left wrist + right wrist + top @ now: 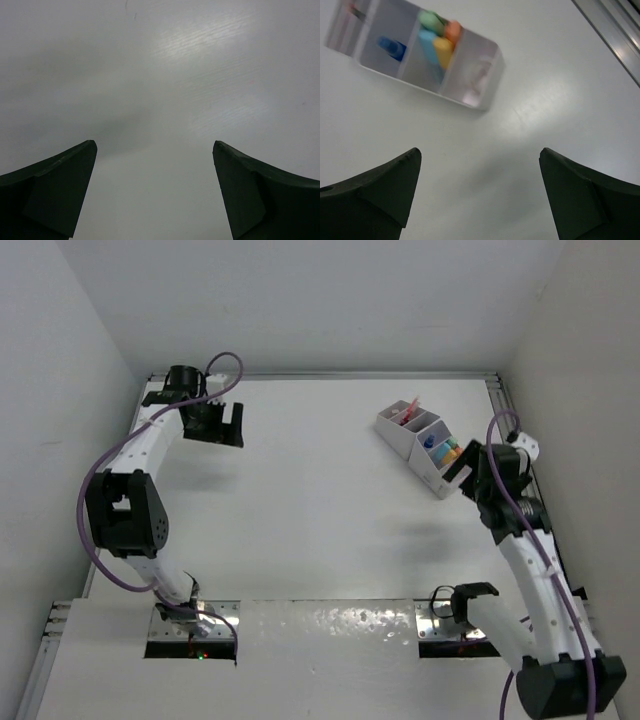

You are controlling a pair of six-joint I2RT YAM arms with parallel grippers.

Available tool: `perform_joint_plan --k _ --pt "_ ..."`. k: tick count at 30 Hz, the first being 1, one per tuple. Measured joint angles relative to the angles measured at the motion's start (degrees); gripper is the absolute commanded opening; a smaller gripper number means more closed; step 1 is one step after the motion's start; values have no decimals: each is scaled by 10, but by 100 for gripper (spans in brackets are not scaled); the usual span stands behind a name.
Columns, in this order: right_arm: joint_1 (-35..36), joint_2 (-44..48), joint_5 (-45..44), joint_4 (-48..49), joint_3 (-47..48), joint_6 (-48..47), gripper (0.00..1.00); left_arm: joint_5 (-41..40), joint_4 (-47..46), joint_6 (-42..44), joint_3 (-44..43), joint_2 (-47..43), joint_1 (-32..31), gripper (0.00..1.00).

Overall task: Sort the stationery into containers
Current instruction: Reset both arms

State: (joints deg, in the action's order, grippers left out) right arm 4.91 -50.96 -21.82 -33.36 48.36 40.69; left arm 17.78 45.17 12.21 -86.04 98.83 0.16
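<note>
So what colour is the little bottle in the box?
The bottle is blue, clearest in the right wrist view.

Top view: bright, even, diffuse overhead light. The white worktop (320, 510) nearly washes out, with soft faint shadows beneath both arms and a speckled glare patch on the glossy near panel (330, 625).
Left wrist: dimmer and grey. Broad sheen upper right, soft shadow band mid-frame. Left fingers (55, 192) are dark silhouettes.
Right wrist: organiser (480, 96) blurred, colours smeared. Glare streak on the rail (615, 37). Right fingers (377, 197) are underexposed, with a soft shadow between them.
</note>
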Motion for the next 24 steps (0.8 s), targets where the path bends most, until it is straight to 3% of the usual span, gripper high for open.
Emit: perform_joint_plan --k 5,10,16,24 --pt "-3 116 -18 -59 -105 29 99 -44 6 13 78 -40 12 100" --pt "-4 206 -30 -66 -145 50 99 -73 6 19 160 -110 13 100" --pt "-4 213 -43 -85 -153 59 99 -85 -17 29 243 -205 13 100" --pt "-4 217 -51 -97 -160 59 99 -109 -44 34 297 -259 13 100"
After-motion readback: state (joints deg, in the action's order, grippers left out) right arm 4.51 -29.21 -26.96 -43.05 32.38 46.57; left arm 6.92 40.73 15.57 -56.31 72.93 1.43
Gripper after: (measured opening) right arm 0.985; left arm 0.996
